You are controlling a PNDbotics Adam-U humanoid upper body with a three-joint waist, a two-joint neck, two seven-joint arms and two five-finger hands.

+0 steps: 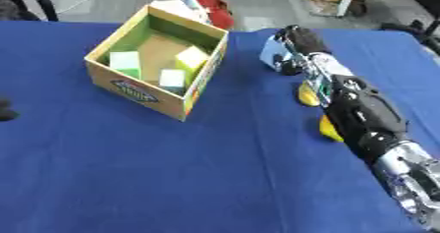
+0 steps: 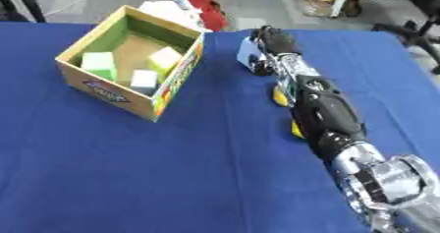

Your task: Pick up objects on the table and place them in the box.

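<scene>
Blue table (image 1: 172, 178) is carrying your box (image 1: 185, 106); your right hand (image 1: 301, 40) is curling its fingers round a pale-blue object (image 1: 272, 52).

Matt blue cloth table (image 1: 215, 178); cardboard box (image 1: 137, 90); glossy silver wrist joint (image 2: 387, 178).

A blue table (image 1: 172, 178) carries an open cardboard box (image 1: 137, 92) at its far left. To the right of the box, near the far edge, a pale blue object (image 1: 273, 55) rests on the cloth. Nearer, two yellow pieces (image 1: 307, 95) (image 1: 329, 129) lie one behind the other, partly hidden by the arm.
</scene>
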